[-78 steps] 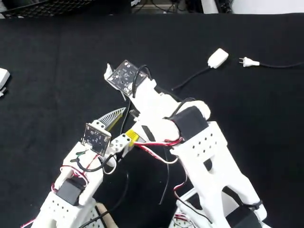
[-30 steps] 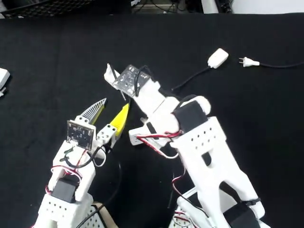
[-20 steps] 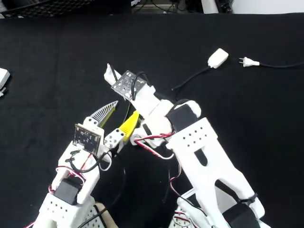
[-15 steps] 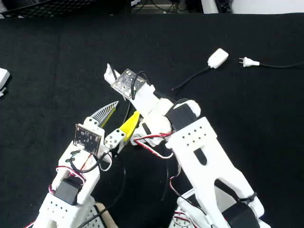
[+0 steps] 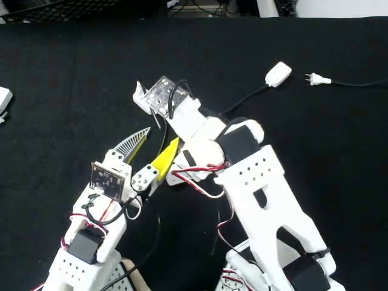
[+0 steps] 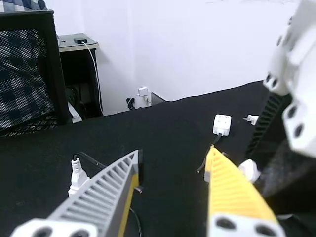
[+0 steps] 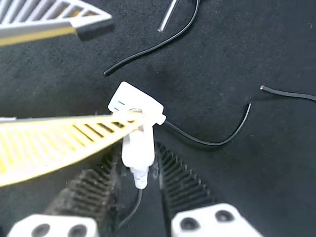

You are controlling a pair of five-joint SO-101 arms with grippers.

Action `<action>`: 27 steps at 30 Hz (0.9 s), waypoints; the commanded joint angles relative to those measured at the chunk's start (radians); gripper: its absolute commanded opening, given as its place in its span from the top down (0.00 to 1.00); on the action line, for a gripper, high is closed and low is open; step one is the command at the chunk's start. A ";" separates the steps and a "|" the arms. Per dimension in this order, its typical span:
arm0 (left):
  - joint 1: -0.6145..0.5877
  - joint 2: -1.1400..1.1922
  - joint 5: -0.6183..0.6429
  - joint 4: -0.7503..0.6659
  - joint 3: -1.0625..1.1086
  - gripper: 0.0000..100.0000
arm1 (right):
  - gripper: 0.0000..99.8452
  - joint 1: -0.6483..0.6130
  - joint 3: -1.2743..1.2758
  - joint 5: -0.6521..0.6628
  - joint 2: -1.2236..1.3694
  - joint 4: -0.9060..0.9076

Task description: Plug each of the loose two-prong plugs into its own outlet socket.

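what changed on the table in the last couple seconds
The left gripper backed away from the right arm, then swung back in, open, its yellow finger ending by the near socket. The right arm roughly kept its place, the right gripper shut on the white plug. The far socket and loose plug stayed put.

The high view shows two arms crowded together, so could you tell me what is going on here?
The right gripper holds a white plug, nose against a white socket; whether the prongs are seated is hidden. The left gripper is open, its yellow finger lying across that joint. A second socket and a loose plug lie apart farther off.
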 commanded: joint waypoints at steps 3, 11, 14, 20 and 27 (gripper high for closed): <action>0.008 0.000 -0.006 0.014 0.013 0.78 | 0.99 0.003 -0.110 -0.003 -0.008 0.032; 0.008 0.000 -0.006 0.014 0.013 0.78 | 0.99 0.008 -0.166 -0.003 -0.008 0.061; 0.008 0.000 -0.006 0.015 0.013 0.78 | 0.99 0.008 -0.173 -0.014 -0.008 0.061; 0.004 0.000 -0.006 0.015 0.013 0.78 | 0.99 0.006 -0.180 -0.028 -0.001 0.091; 0.004 0.002 -0.006 0.015 0.013 0.78 | 0.99 0.040 -0.114 0.035 -0.002 0.129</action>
